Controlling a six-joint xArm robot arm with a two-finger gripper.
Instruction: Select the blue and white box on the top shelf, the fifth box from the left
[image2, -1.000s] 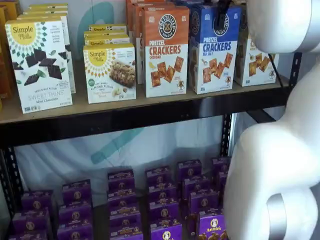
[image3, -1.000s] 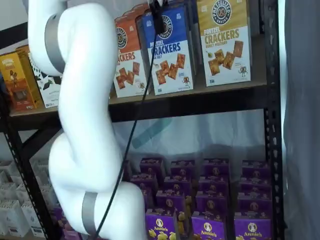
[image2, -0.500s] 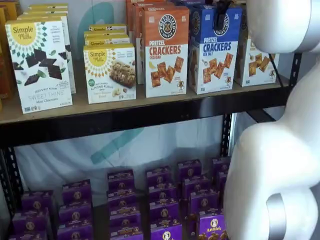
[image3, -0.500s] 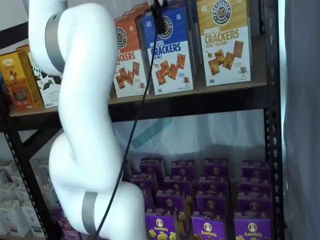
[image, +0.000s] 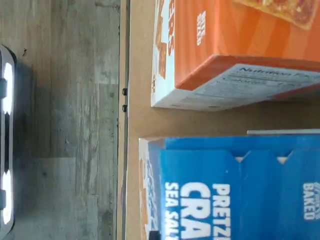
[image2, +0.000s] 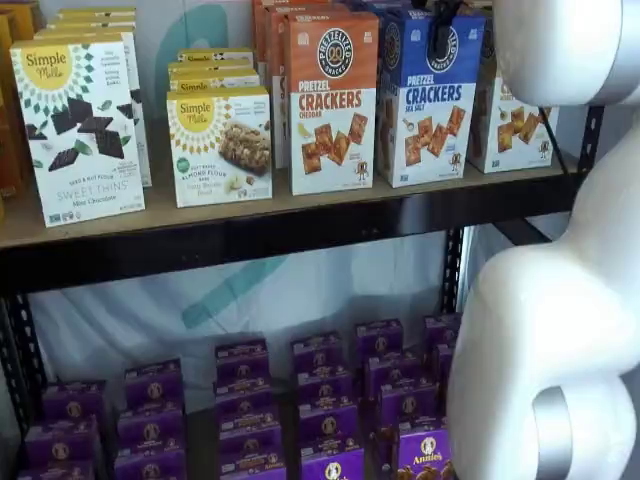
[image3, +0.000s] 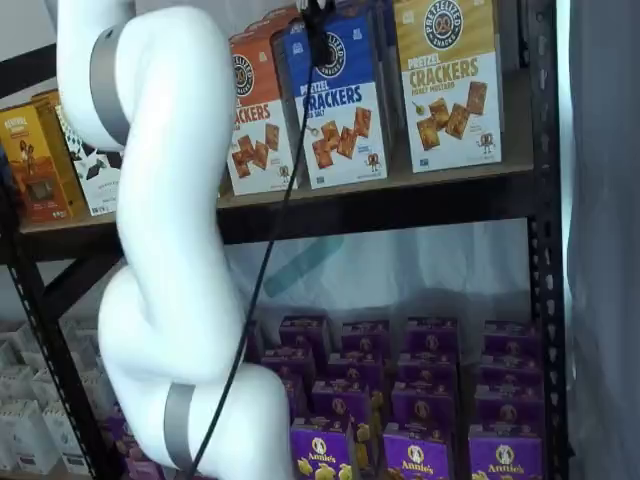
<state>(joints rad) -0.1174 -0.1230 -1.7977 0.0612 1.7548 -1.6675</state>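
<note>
1. The tall blue and white cardboard box (image2: 431, 97) of sea-salt pretzel crackers stands upright at the front of the top shelf (image2: 280, 232), a tan wooden board with a thick black metal rail.
2. The same-size orange cheddar cracker box (image2: 333, 102) stands just beside it, with a narrow gap between them in the wrist view.
3. The hand (image3: 317, 38) shows as one black finger over the blue box's upper front; whether it is spread or pinching, I cannot tell.
4. Judged step: closing the grip on the blue box.
5. Next, the fingers need to hold the box and draw it out without nudging the orange one.
</note>
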